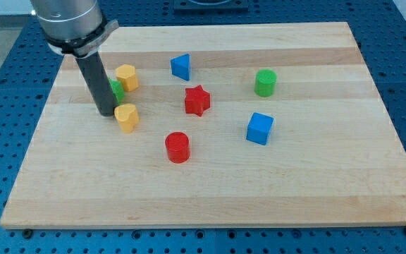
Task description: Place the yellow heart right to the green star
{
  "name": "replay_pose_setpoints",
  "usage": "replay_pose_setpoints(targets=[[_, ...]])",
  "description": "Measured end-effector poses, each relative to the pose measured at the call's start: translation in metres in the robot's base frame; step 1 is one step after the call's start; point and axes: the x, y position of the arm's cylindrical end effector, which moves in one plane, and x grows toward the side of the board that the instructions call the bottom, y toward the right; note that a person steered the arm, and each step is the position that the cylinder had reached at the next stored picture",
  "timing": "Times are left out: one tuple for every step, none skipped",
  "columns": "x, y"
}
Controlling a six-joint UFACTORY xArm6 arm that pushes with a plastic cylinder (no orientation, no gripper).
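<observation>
The yellow heart [127,117] lies on the wooden board at the view's left. The green star [118,89] sits just above it, mostly hidden behind my rod. My tip [106,112] rests on the board right at the heart's left side, touching or nearly touching it, and just below the green star.
A yellow hexagon block [127,77] sits just above and right of the green star. A blue triangle [181,66], red star [197,100], red cylinder [177,147], blue cube [259,128] and green cylinder [265,82] are spread over the board [330,190].
</observation>
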Motion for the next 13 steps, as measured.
replay_pose_setpoints(targets=[[0.039,0.0],[0.106,0.0],[0.102,0.05],[0.099,0.062],[0.105,0.037],[0.093,-0.006],[0.078,-0.006],[0.068,-0.006],[0.054,-0.005],[0.042,-0.005],[0.03,-0.005],[0.033,0.003],[0.053,0.02]])
